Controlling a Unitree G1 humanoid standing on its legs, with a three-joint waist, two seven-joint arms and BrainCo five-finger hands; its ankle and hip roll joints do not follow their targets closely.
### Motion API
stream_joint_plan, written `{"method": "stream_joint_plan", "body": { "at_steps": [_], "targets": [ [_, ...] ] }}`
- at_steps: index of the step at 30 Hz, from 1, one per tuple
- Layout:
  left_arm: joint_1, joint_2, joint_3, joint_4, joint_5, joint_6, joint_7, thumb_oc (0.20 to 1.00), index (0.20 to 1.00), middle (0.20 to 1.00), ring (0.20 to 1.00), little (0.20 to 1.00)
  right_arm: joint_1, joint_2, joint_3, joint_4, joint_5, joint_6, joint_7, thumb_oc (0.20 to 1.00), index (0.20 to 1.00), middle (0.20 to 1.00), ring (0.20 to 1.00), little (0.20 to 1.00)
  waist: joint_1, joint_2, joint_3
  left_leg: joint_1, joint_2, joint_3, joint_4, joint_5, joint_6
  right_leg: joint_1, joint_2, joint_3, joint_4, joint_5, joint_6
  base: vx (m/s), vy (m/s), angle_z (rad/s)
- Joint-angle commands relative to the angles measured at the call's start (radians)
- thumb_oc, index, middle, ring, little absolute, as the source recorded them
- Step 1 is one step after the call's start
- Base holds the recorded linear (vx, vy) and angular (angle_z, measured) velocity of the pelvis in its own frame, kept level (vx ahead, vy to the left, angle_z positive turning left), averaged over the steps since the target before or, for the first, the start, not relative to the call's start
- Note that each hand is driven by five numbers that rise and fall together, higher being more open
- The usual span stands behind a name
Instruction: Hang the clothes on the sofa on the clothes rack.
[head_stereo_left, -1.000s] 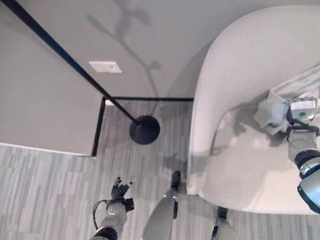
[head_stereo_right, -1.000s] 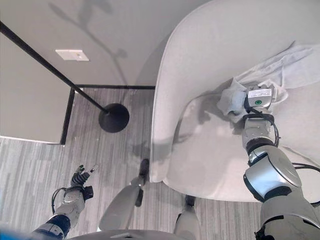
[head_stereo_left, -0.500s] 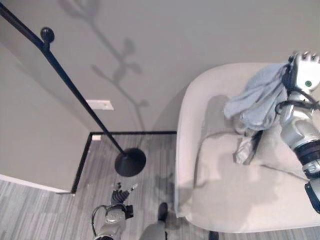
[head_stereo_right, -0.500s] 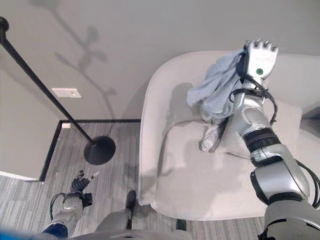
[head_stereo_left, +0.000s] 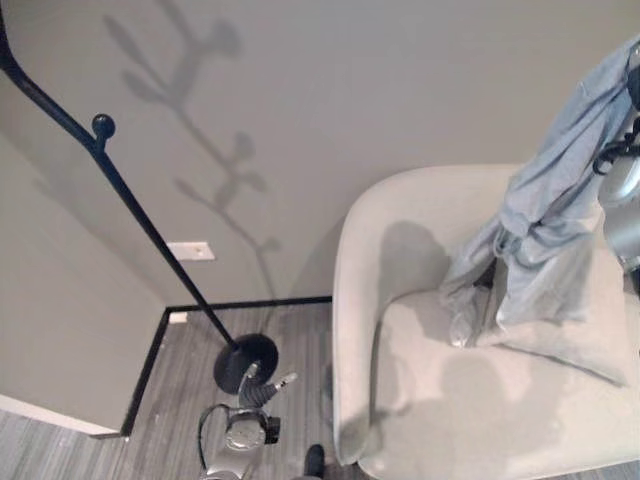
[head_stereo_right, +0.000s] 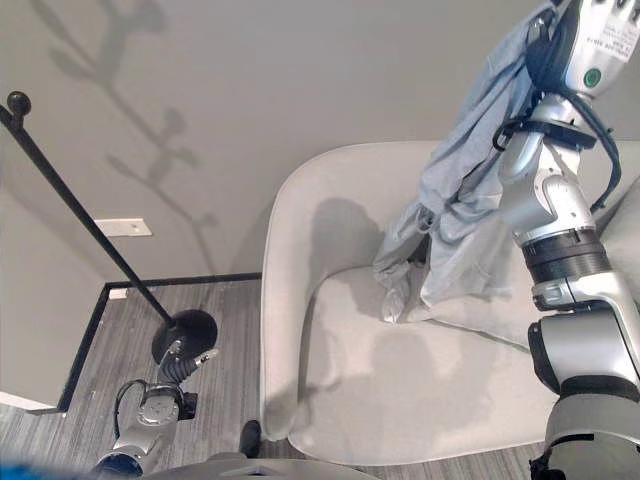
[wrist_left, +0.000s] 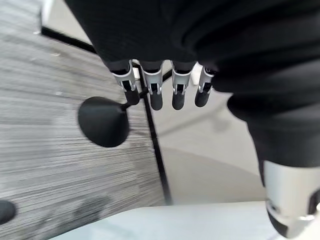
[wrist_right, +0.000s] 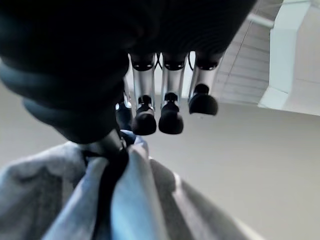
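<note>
A light blue garment (head_stereo_right: 465, 195) hangs in the air over the pale sofa (head_stereo_right: 335, 300), its lower end just above the seat. My right hand (head_stereo_right: 598, 38) holds it up high at the top right, shut on its upper end; in the right wrist view the cloth (wrist_right: 125, 200) bunches under the thumb, below the fingers (wrist_right: 170, 107). The black clothes rack stands to the left: a slanting pole (head_stereo_left: 150, 235) with a round knob (head_stereo_left: 103, 126) and a round base (head_stereo_left: 240, 360). My left hand (head_stereo_left: 258, 385) hangs low by that base, fingers relaxed and holding nothing.
A cushion (head_stereo_left: 575, 335) lies on the sofa's right side under the garment. A white wall plate (head_stereo_left: 190, 250) sits low on the grey wall behind the rack. A black skirting strip (head_stereo_left: 250, 303) borders the striped grey floor. The rack's base (wrist_left: 104, 121) is just past my left fingers.
My right hand has raised the garment from the sofa seat to high above it, so the cloth now hangs down. The camera has tilted upward. The left hand stays low.
</note>
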Motion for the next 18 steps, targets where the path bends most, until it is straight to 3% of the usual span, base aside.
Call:
{"method": "stream_joint_plan", "body": {
  "at_steps": [1, 8, 18],
  "targets": [
    [-0.065, 0.04, -0.026, 0.008, 0.041, -0.031, 0.059, 1.0, 1.0, 1.0, 1.0, 1.0, -0.194, -0.024, 0.085, 0.006, 0.057, -0.042, -0.048, 0.2, 0.2, 0.2, 0.2, 0.2, 0.023, -0.065, -0.066, -0.024, 0.066, -0.008, 0.004, -0.055, -0.047, -0.043, 0.037, -0.017, 0.011, 0.035, -0.071, 0.0, 0.0, 0.0],
    [-0.108, 0.06, -0.074, -0.002, 0.084, -0.053, 0.113, 1.0, 1.0, 1.0, 1.0, 1.0, -0.495, 0.035, 0.262, 0.195, 0.137, -0.051, -0.067, 0.2, 0.2, 0.2, 0.2, 0.2, 0.02, -0.081, -0.086, -0.019, 0.069, -0.015, 0.004, -0.051, -0.056, -0.033, 0.042, -0.018, 0.011, 0.031, -0.076, 0.0, 0.0, 0.0],
    [-0.27, 0.086, -0.19, 0.155, 0.278, -0.021, 0.328, 1.0, 1.0, 1.0, 1.0, 1.0, -0.732, 0.273, 0.418, 0.413, 0.331, -0.142, -0.117, 0.2, 0.2, 0.2, 0.2, 0.2, -0.002, -0.096, -0.112, -0.015, 0.075, -0.015, 0.004, -0.048, -0.068, -0.029, 0.045, -0.013, 0.011, 0.029, -0.082, 0.0, 0.0, 0.0]
  ]
}}
